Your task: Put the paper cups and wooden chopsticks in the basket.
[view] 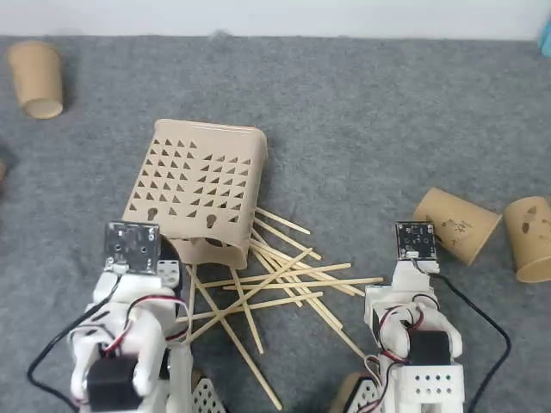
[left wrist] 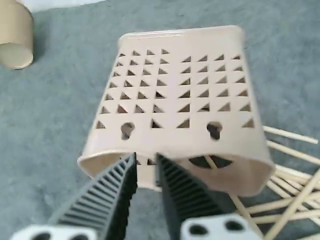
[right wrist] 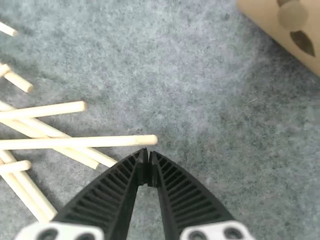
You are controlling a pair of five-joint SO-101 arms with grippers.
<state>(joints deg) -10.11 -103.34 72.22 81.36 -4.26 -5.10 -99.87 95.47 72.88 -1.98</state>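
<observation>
A beige perforated basket [view: 198, 185] lies on its side, its open mouth toward my left arm [view: 132, 249]. Wooden chopsticks [view: 275, 280] lie scattered between the arms, some reaching to the basket's mouth. One paper cup [view: 37, 77] lies far back left. Two more cups [view: 456, 225] [view: 529, 237] lie at the right, beside my right arm [view: 416, 243]. My left gripper [left wrist: 146, 159] sits just in front of the basket [left wrist: 175, 100] rim, its fingers slightly apart and holding nothing. My right gripper [right wrist: 148, 153] is shut and empty, its tip just short of one chopstick's [right wrist: 75, 142] end.
Grey carpet covers the table, with a white wall edge at the back. A brown object [view: 346, 394] pokes out by the right arm's base. A blue thing [view: 546, 34] sits at the far right corner. Open carpet lies behind the basket.
</observation>
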